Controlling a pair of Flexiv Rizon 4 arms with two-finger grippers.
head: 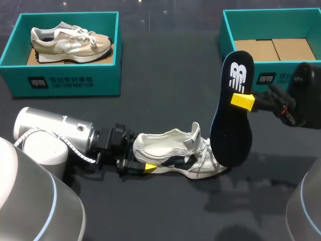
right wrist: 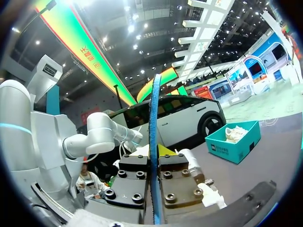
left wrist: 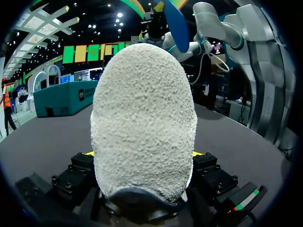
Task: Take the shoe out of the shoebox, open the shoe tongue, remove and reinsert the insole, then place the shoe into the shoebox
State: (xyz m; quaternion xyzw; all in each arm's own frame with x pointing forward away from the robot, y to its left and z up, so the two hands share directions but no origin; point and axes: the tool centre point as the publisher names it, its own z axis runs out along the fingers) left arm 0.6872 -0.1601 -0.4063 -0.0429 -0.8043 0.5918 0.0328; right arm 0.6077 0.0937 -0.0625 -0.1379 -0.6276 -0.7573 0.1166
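Two shoeboxes: both are sitting at the table's far side, well apart; the left shoebox (head: 65, 83) is holding a beige shoe (head: 70, 42), and the right shoebox (head: 273, 75) is showing only bare cardboard.
Shoe: the white shoe (head: 170, 150) is lying on its sole on the dark table between our arms, with its heel pointing toward our left arm and its tongue standing up.
Shoe handling: we are judging it light and soft in the upper but firmer at the heel, so the heel is looking like the sound place to hold.
Insole: the dark insole (head: 231, 125) is hanging upright, out of the shoe, with its lower end well above the toe; it is not touching.
Insole handling: we are expecting it to be thin, light and bendy, and likely to buckle if pushed from one end.
Left gripper (head: 140, 164): it is clamping the shoe's heel from both sides.
Right gripper (head: 244, 102): it is pinching the insole near mid-length, with its fingers almost together.
Head view only: this one is showing both boxes and the whole layout.
Left wrist view only: the fuzzy heel (left wrist: 143, 118) is filling the space between the fingers.
Right wrist view only: the insole (right wrist: 153, 123) is appearing edge-on, as a thin blue line.
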